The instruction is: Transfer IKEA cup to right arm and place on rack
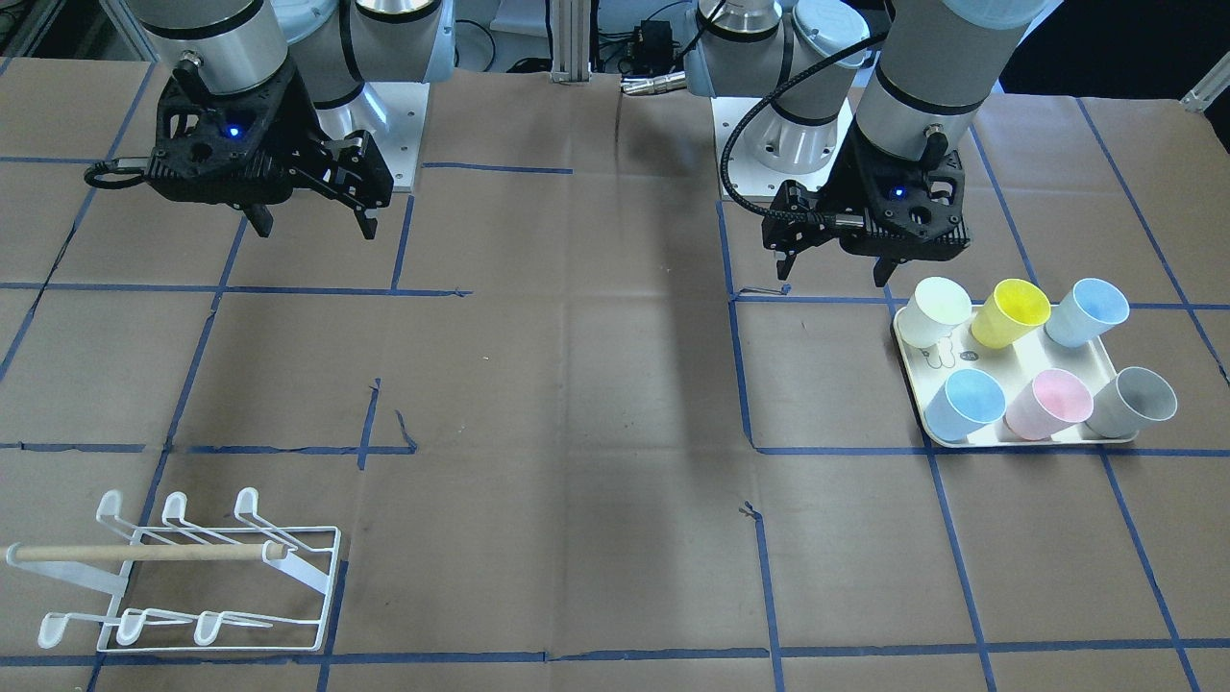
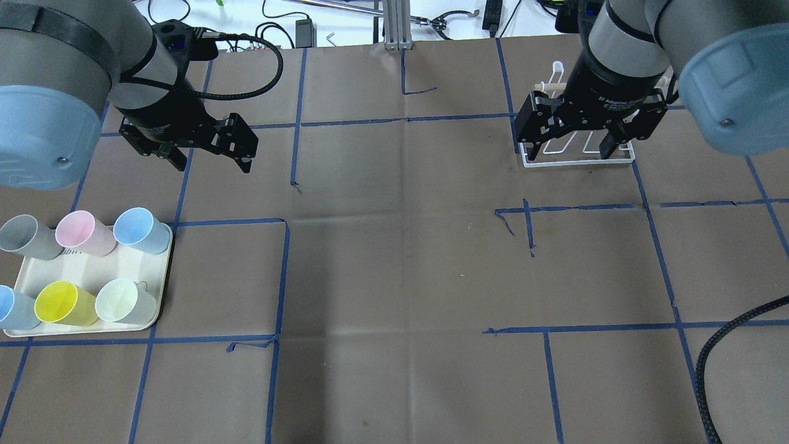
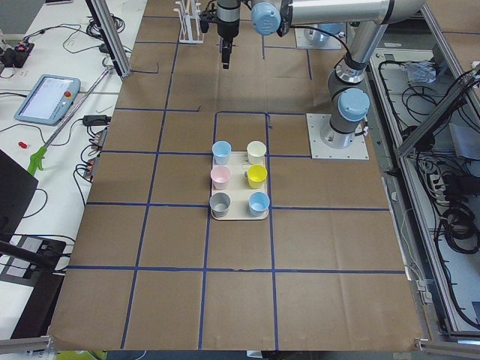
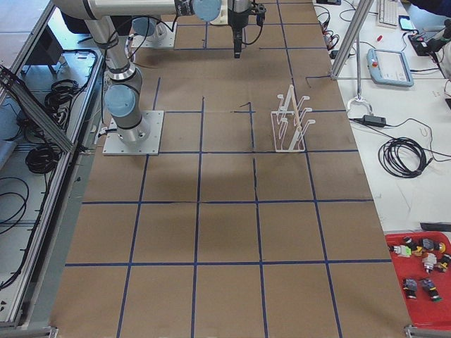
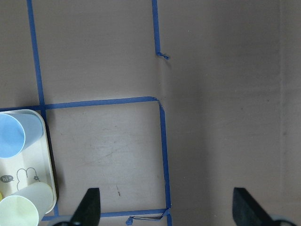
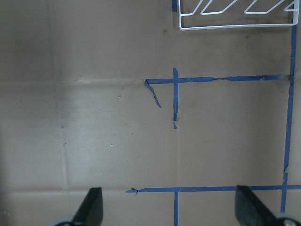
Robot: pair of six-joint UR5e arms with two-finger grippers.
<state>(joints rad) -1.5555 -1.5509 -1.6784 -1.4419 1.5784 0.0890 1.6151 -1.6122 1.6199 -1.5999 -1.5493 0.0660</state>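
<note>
From the front, I see my left gripper [image 1: 832,272] hanging wide open and empty beside the cream tray [image 1: 947,358], where all six cups [image 1: 1047,404] sit. The right gripper [image 1: 315,231], equally wide, is well apart from the rack [image 1: 192,577] on the desk [image 1: 577,384]. Overhead, the right gripper partly hides the rack. Both wrist views show spread fingers above brown paper.

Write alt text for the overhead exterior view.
Six pastel cups sit on a cream tray at lower left. The left pincer hangs open and empty beyond the tray; the right pincer, also open, partly hides the white wire rack at upper right.
</note>
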